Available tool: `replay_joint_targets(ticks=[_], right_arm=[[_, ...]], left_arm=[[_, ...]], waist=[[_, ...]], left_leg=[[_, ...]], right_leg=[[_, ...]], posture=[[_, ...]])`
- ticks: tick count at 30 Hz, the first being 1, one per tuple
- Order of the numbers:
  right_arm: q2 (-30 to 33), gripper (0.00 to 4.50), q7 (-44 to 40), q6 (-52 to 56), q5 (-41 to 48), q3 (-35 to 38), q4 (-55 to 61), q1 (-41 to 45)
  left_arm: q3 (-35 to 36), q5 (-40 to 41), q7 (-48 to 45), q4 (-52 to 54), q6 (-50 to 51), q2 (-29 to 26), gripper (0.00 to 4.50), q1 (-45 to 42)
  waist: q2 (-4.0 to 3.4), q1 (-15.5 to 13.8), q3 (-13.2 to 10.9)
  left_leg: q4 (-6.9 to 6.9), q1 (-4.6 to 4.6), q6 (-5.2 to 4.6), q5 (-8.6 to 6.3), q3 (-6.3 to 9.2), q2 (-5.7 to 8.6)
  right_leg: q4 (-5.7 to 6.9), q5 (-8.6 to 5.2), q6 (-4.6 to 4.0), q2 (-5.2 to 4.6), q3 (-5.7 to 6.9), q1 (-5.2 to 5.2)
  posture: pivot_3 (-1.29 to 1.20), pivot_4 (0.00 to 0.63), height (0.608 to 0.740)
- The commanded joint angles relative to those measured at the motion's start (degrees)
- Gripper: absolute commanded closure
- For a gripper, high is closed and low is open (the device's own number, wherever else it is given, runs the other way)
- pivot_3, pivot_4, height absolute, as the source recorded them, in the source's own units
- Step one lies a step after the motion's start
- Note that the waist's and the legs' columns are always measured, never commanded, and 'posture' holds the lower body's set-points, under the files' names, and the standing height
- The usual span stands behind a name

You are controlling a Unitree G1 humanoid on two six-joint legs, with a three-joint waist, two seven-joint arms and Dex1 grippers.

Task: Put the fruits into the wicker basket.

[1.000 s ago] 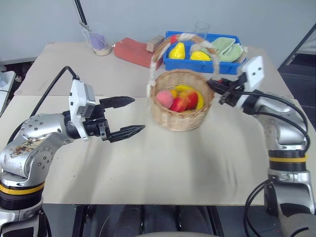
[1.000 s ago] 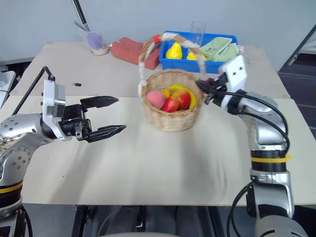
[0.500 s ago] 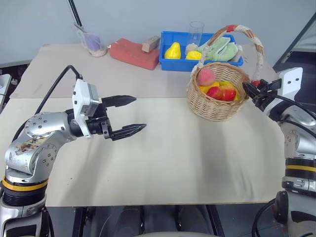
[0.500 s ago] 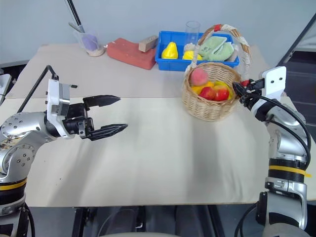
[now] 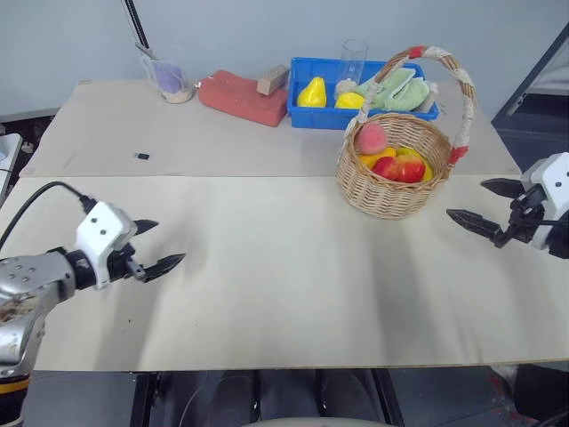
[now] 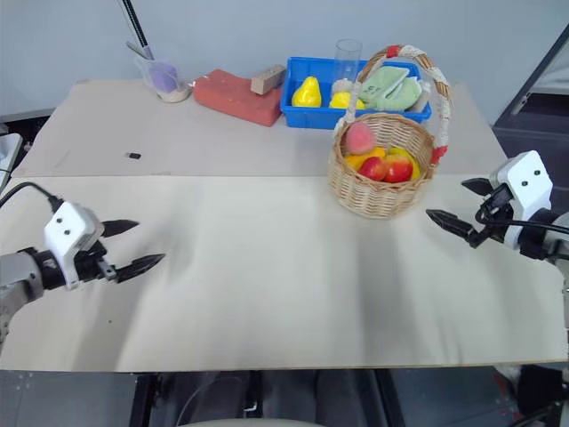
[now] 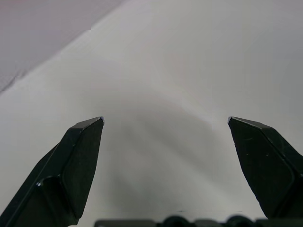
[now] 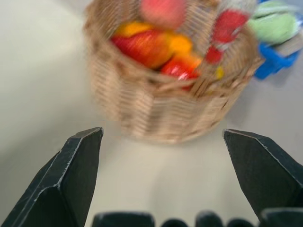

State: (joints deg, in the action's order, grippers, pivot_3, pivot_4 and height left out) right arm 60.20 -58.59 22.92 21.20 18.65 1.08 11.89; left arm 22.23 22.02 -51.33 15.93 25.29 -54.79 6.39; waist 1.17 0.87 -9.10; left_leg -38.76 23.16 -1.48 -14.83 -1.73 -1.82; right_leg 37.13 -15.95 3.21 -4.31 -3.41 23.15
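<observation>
Fruits [image 5: 391, 160] sit in the wicker basket [image 5: 391, 191] near the tabletop's far right edge (handle upright), right gripper [image 5: 484, 205] just beside it w/ jaws wide and empty, left gripper [image 5: 151, 245] well apart, also wide.

The round tan wicker basket [image 5: 391, 182] stands upright on the worktop [image 5: 284, 285], its tall arched handle wrapped in white and red tape. Inside lie the fruits: a pink peach [image 5: 371, 137] on top, beside a red-orange-yellow mango [image 5: 397, 166].

No text, label, brand, number or sign can be read on anything in these views.
</observation>
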Motion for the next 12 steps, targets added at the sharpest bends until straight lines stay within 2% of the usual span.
replay_joint_targets(ticks=[1, 12], right_arm=[[2.2, 0.03, -4.0, -2.3, 0.4, -0.3, 1.4, 1.0], [2.4, 0.03, -6.8, -1.3, 0.1, -2.7, -0.4, 3.4]], left_arm=[[5.5, -0.8, -1.7, -0.1, -2.0, -1.1, 0.00, 2.7], [5.6, 0.6, -2.5, 0.9, 0.0, -1.1, 0.00, 1.4]], waist=[[0.00, 0.0, 0.0], [0.00, -0.7, 0.0]], left_leg=[[0.00, 0.00, 0.00, 0.00, -0.01, 0.00], [-0.02, 0.06, 0.07, -0.07, -0.02, 0.01]], right_leg=[[-0.01, 0.00, 0.00, -0.01, 0.00, 0.00], [0.00, 0.00, 0.01, -0.10, 0.02, 0.02]], posture=[[0.00, 0.150, 0.740], [0.00, 0.150, 0.740]])
